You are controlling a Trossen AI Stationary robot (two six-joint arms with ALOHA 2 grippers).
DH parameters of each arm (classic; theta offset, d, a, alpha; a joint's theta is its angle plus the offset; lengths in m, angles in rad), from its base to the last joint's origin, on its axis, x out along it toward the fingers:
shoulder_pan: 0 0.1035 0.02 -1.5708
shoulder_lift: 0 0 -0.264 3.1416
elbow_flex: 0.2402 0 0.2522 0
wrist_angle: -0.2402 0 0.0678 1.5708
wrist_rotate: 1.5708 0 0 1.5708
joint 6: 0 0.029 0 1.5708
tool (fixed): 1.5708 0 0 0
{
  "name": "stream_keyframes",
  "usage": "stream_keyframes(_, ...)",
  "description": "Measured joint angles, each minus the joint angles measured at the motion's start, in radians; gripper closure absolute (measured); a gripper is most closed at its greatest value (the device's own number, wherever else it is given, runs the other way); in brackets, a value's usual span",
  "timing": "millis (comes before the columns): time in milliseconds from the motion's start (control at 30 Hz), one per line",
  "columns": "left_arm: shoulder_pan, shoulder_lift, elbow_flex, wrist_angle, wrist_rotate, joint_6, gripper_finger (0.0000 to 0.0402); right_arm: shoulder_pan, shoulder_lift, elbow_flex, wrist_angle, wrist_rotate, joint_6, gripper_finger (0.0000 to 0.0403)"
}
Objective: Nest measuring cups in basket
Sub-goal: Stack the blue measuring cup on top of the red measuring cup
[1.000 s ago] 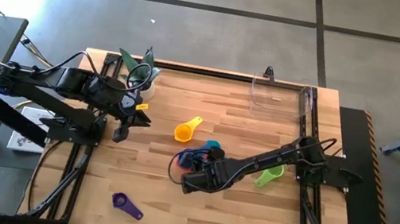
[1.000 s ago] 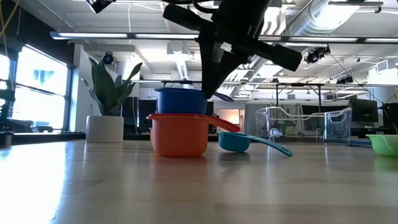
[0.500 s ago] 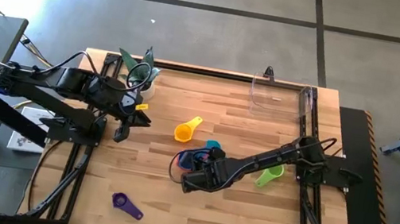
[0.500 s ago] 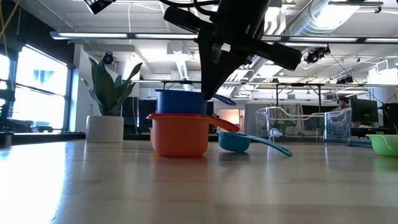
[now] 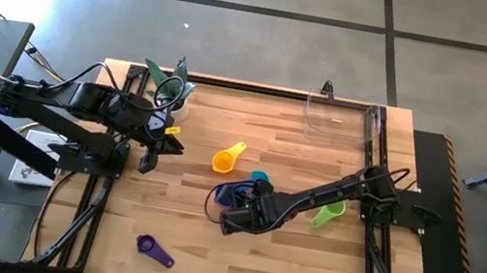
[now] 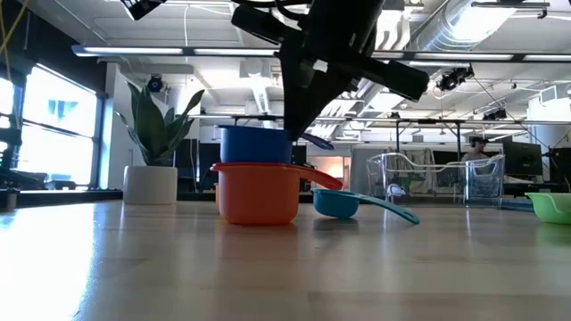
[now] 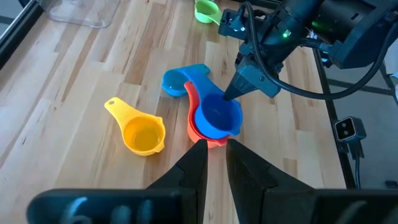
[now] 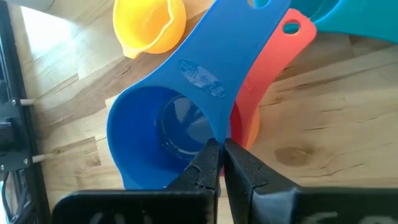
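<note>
The blue cup (image 5: 234, 195) sits nested upright in the red-orange cup (image 6: 259, 192) near the table's middle. My right gripper (image 8: 221, 157) comes down on the blue cup's rim and is shut on it. The teal cup (image 5: 259, 176) and the yellow-orange cup (image 5: 226, 159) rest on their bases just beyond, the green cup (image 5: 329, 212) to the right, and the purple cup (image 5: 152, 249) near the front edge. The clear basket (image 5: 345, 116) stands at the far right. My left gripper (image 7: 216, 163) hovers at the table's left with a narrow gap and holds nothing. My right gripper pinches the blue cup's wall at the rim (image 8: 214, 134), where the handle (image 8: 233, 56) joins. One finger is inside the bowl and one outside. The fingers come slanting down from the right (image 6: 299, 134). The cup stays upright inside the red-orange cup.
A white-potted plant (image 5: 171, 86) stands at the far left corner beside my left arm. A small yellow piece (image 5: 172, 130) shows by the left gripper. Bare wood lies between the cups and the basket and along the near edge right of the purple cup.
</note>
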Motion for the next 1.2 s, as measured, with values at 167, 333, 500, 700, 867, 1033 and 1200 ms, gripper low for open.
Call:
stream_keyframes(167, 0.0, 0.0, 0.0, 0.0, 0.0, 0.0, 0.0353, 0.0, 0.0, 0.0, 0.003, -0.004, 0.001, 0.0361)
stream_keyframes(333, 0.0, 0.0, 0.0, 0.0, 0.0, 0.0, 0.0353, 0.0, 0.0, 0.0, 0.003, -0.004, 0.0, 0.0327)
stream_keyframes(500, 0.0, 0.0, 0.0, 0.0, 0.0, 0.0, 0.0353, 0.0, 0.0, 0.0, 0.0, 0.0, -0.003, 0.0317)
stream_keyframes(700, 0.0, 0.0, 0.0, 0.0, 0.0, 0.0, 0.0353, -0.007, -0.005, 0.01, -0.073, 0.042, -0.12, 0.0316)
stream_keyframes(867, 0.0, 0.0, 0.0, 0.0, 0.0, -0.002, 0.0353, -0.057, -0.006, 0.067, -0.145, 0.059, -0.367, 0.0316)
stream_keyframes(1033, 0.0, 0.0, 0.0, 0.0, 0.0, -0.049, 0.0353, -0.157, -0.006, 0.098, -0.137, -0.083, -0.714, 0.0316)
stream_keyframes(1200, 0.0, 0.0, 0.0, 0.0, 0.0, -0.097, 0.0353, -0.259, -0.006, 0.098, -0.14, -0.241, -0.998, 0.0316)
